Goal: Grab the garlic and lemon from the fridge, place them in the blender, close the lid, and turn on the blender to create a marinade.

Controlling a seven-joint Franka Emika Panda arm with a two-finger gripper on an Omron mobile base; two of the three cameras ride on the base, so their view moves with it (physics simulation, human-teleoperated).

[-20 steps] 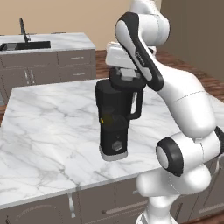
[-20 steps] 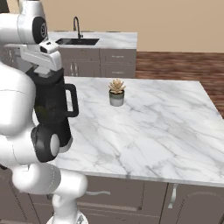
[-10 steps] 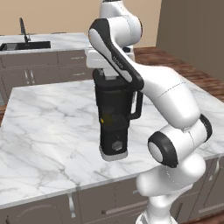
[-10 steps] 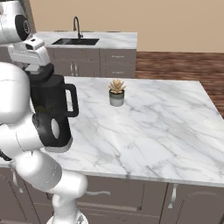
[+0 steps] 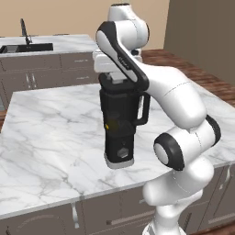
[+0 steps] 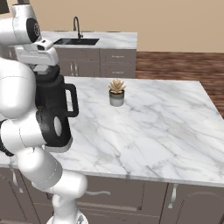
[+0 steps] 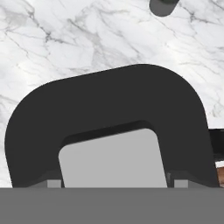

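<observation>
Base views flanking blender (image 5: 120,124); hand view overhead

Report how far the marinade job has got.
Done: the lid is just over the blender. A yellow speck inside the jar looks like the lemon; the garlic I cannot make out. In hand: the pincer grips the lid by its raised middle. Left: seating the lid and turning the front knob.

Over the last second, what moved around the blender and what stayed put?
The arm swung its upper links leftward in the left base view, the hand staying above the blender. The pincer is holding the lid. The blender, the potted plant and the marble counter did not move.
</observation>
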